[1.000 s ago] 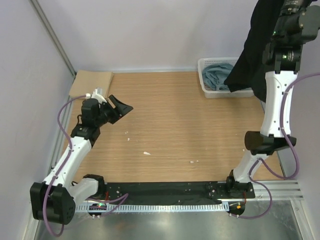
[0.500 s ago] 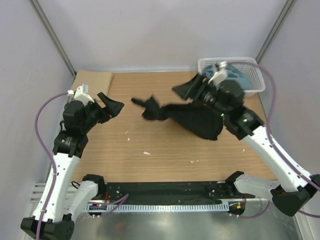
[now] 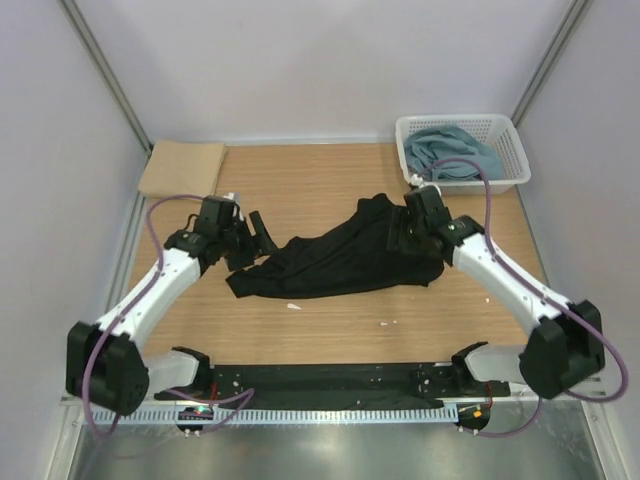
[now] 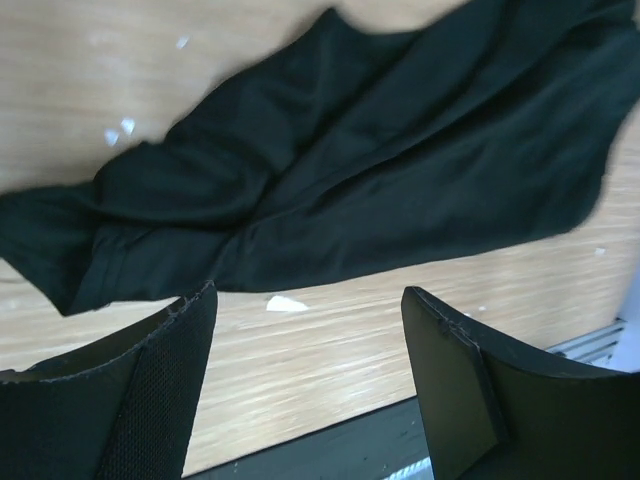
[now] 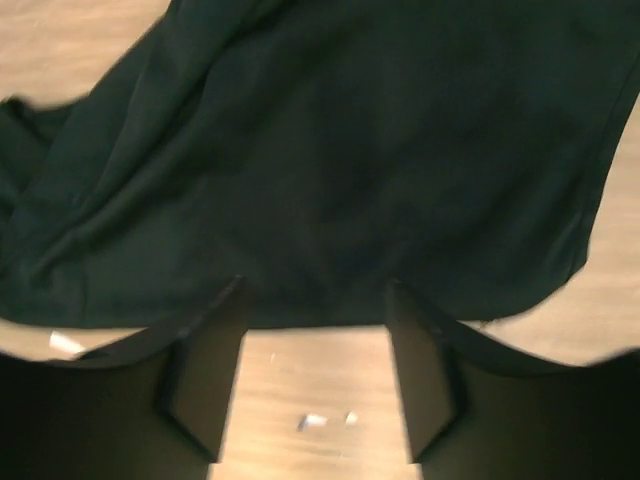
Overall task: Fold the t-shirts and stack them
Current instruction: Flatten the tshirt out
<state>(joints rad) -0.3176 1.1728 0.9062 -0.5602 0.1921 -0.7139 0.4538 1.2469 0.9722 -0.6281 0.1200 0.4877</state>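
Black soft cloth t-shirt (image 3: 340, 262) lay rumpled mid-frame, left gripper (image 4: 308, 293) and right gripper (image 5: 315, 288) gaping empty over it; smart play was pinching opposite edges, drawing it flat.

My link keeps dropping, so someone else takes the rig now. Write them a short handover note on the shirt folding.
Left pincer: open, holding nothing, low by the black t-shirt at its left end.
Right pincer: open, holding nothing, over the shirt's right end.
The black t-shirt lies crumpled and unfolded in the middle of the table.
Blue-grey t-shirt: bunched in the white basket, back right; the number inside can't be told.
Tan t-shirt: flat at the back left corner, looks folded.
Done: apparently the tan one only.
Left: flatten, fold and stack the black one, then the basket's contents.
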